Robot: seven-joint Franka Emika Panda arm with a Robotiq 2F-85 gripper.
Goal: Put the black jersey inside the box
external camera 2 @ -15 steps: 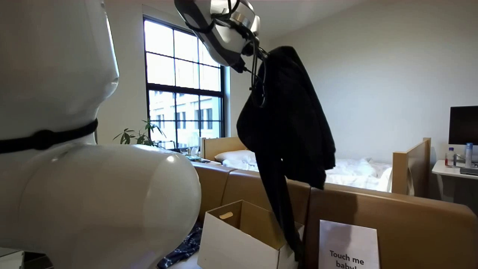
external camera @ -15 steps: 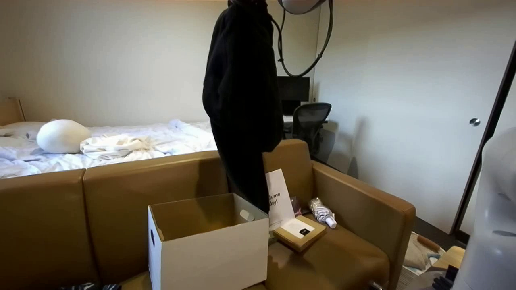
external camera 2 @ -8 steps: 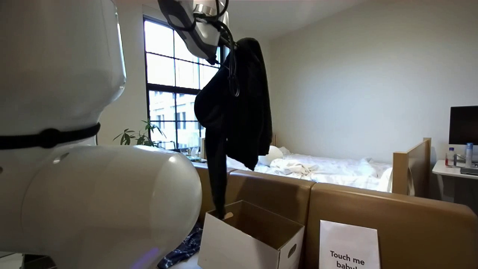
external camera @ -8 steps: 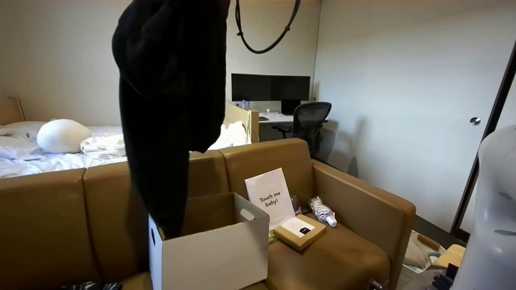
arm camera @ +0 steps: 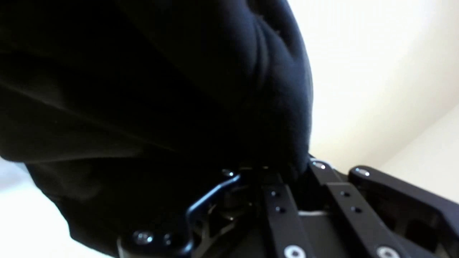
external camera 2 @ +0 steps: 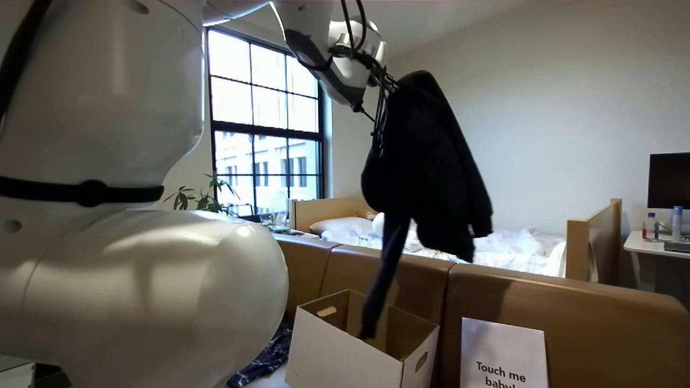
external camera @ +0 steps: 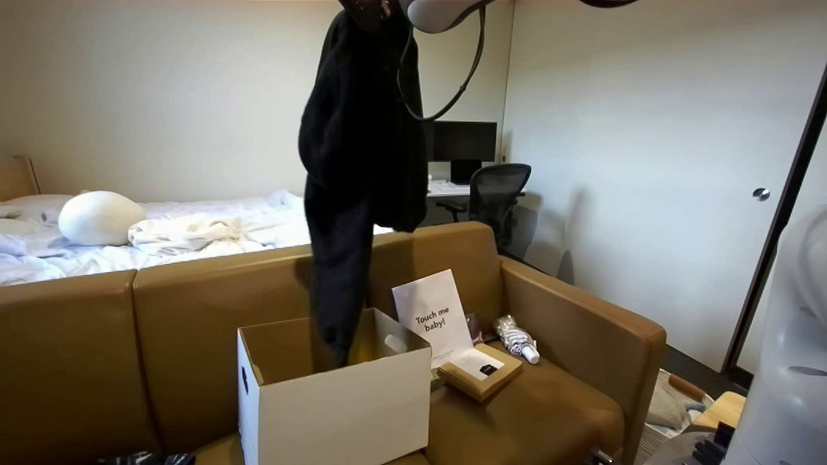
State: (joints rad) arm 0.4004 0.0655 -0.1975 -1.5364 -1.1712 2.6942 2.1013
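So the gripper (arm camera: pixel 276 173) is clamped on a wad of the black jersey (arm camera: pixel 172 100), or that's my read: the pinch itself is buried in dark folds in the wrist view, but all that cloth hangs from it. At the jersey's 2 o'clock in an exterior view there's a black cable loop (external camera: pixel 463 89) drooping right by its edge, so on release I could see fabric snagging there and not dropping clean.

The bulk hangs well above the white cardboard box (external camera 2: pixel 345 353), between its 12 and 1 o'clock in an exterior view, with one long dangly bit, a sleeve (external camera 2: pixel 381 285) I think, reaching down. In both exterior views its end stops at the front rim, so probably just inside the mouth.

Biggest risk imo: letting go this high. With only the sleeve lined up, the rest likely drapes over the rim or flops onto the brown sofa (external camera: pixel 71 361). Coming down crooked could hook the sleeve on a wall and shove the box. Loose cloth might also swipe the "Touch me baby!" sign (external camera: pixel 429 326) at the box's 2 o'clock in an exterior view.
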